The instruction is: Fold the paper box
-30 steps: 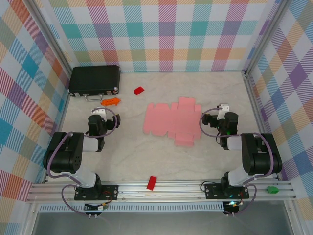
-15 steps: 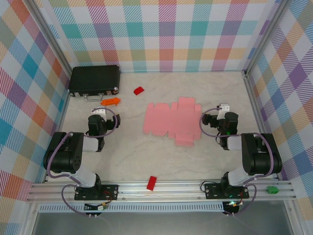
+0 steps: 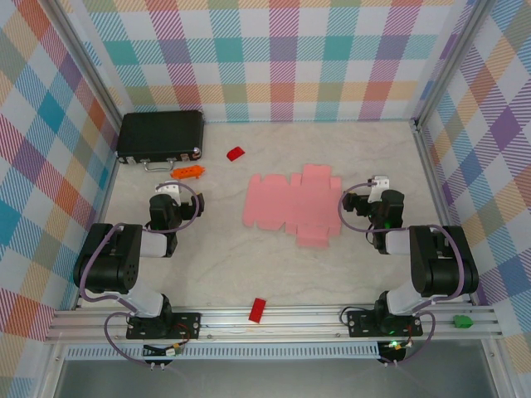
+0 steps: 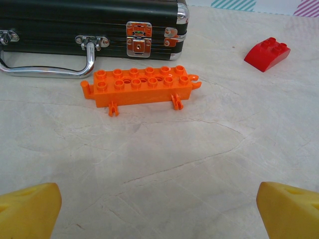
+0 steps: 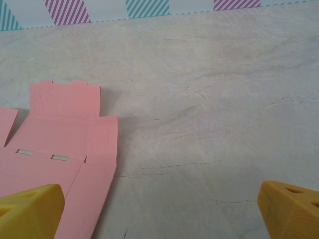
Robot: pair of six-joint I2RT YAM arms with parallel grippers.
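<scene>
The paper box (image 3: 290,206) is lying flat and unfolded on the table (image 3: 249,265), between the two arms and nearer the right one. The right tool (image 5: 159,214) is sitting near the sheet's right edge, its yellow fingers (image 5: 30,209) spread wide and gripping nothing. The left tool (image 4: 159,214) is also gaping wide and empty, facing an orange brick (image 4: 141,87) that is lying just in front of a black case (image 4: 89,22)
</scene>
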